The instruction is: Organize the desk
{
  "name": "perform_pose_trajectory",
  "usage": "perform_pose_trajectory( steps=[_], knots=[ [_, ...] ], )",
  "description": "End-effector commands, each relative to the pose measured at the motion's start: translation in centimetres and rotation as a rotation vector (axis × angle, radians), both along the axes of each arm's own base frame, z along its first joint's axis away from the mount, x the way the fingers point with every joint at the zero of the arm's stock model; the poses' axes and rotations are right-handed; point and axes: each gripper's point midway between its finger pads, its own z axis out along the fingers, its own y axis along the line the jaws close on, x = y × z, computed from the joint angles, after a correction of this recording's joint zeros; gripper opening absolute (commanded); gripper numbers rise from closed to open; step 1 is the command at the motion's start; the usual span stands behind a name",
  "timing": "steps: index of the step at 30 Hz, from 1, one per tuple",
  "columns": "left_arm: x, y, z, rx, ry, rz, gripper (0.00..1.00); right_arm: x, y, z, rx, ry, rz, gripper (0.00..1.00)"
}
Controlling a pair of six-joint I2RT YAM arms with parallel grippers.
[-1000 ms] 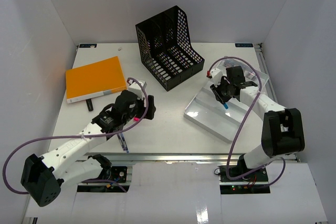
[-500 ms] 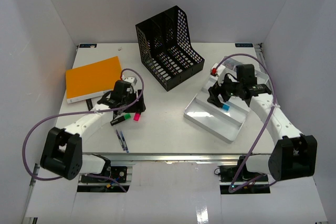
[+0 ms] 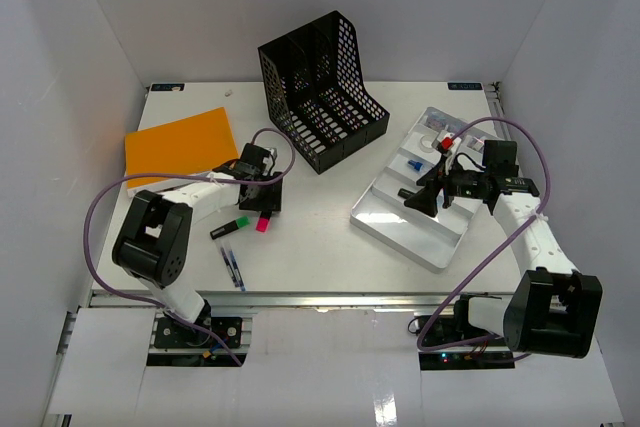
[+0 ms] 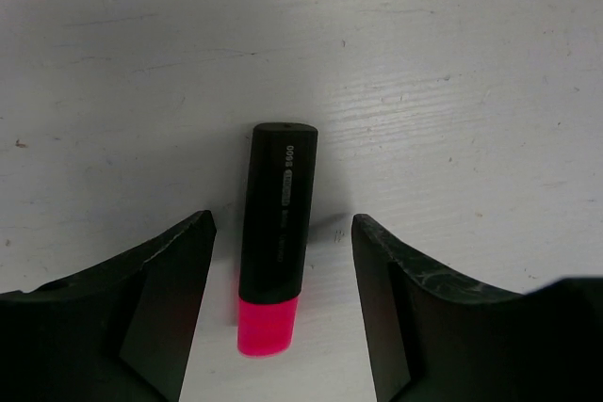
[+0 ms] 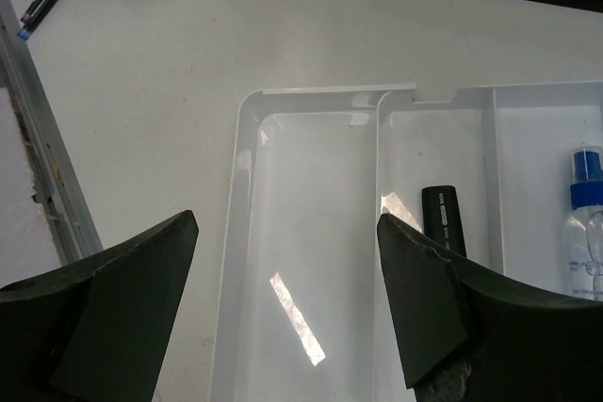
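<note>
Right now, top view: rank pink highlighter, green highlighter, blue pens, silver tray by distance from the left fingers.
1. Pink highlighter, between the left fingers.
2. Green highlighter, just left.
3. Blue pens, near edge.
4. Silver tray, far right.

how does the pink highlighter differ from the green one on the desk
The pink highlighter has a pink end and lies between the fingers of the left gripper; the green highlighter has a green end and lies outside them, at another angle. Both have black bodies and lie flat on the desk.
</note>
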Motion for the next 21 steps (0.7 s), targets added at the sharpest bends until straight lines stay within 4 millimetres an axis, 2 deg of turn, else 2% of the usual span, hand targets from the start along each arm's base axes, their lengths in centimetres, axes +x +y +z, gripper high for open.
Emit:
perform_pose_trajectory(
  steps=[1, 3, 9, 12, 13, 17, 21],
  knots=[
    [0.1, 0.6, 0.1, 0.103, -0.02, -0.015, 0.69, -0.7, 0.9, 1.0, 0.065, -0.028, 0.066, 0.84],
    [-0.1, 0.3, -0.1, 0.105, -0.013, -0.024, 0.66, -0.8, 0.9, 1.0, 0.068, -0.023, 0.068, 0.84],
    [-0.5, -1.0, 0.4, 0.051, -0.012, -0.049, 0.45, -1.4, 1.2, 1.2, 0.095, -0.014, 0.088, 0.84],
    [-0.8, -2.0, 1.2, -0.01, -0.02, -0.063, 0.3, -1.9, 1.7, 1.7, 0.132, -0.006, 0.114, 0.84],
    [-1.2, -2.9, 1.5, -0.062, -0.006, -0.08, 0.24, -2.0, 1.8, 1.7, 0.144, 0.001, 0.12, 0.84],
    [-1.7, -6.8, 5.3, -0.307, -0.075, -0.164, 0.18, -2.3, 2.1, 1.2, 0.176, 0.08, 0.118, 0.83],
    [-3.8, -11.1, 9.7, -0.649, -0.11, -0.254, 0.15, -2.2, 2.9, 0.8, 0.214, 0.187, 0.11, 0.81]
  ],
)
